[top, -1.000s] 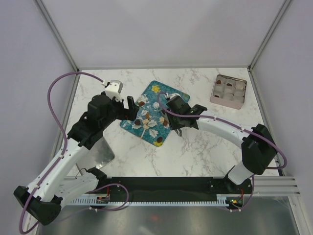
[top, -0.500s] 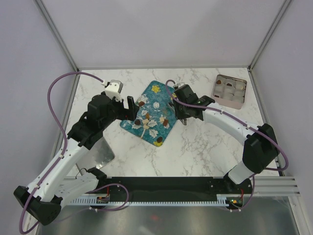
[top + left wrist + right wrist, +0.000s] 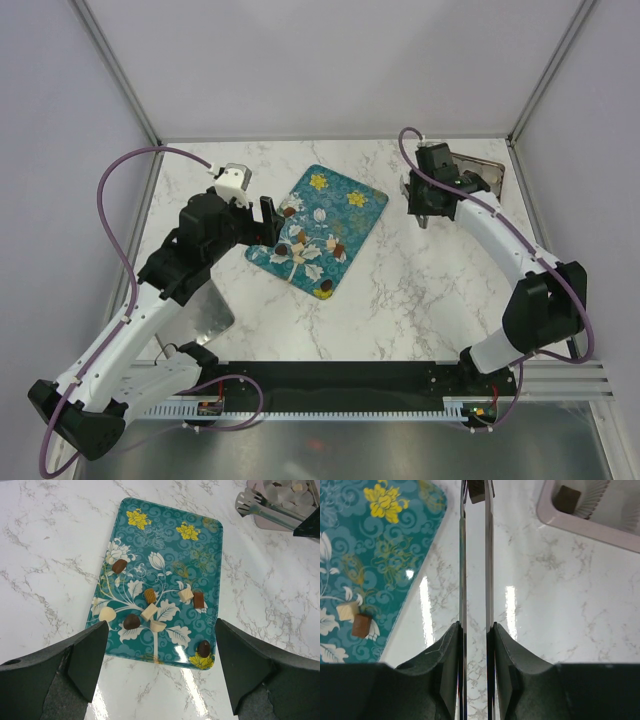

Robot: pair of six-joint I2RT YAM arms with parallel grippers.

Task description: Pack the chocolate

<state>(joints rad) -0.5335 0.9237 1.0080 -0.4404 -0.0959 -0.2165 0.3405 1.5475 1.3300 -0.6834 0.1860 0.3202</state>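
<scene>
Top view: my right gripper [image 3: 412, 192] hangs at the 9 o'clock edge of the box [image 3: 486, 176]. Left wrist: my left gripper [image 3: 160, 645] is spread wide beside the tray [image 3: 210, 555], where nine chocolates [image 3: 150, 595] await packing. Right wrist: the blades pinch one brown piece [image 3: 478, 492]; I judge most work remains.

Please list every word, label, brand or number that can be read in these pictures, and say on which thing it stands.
None can be read.
The teal tray bears only printed flowers and swirls, no letters.
The pink box shows no label in any view.
</scene>
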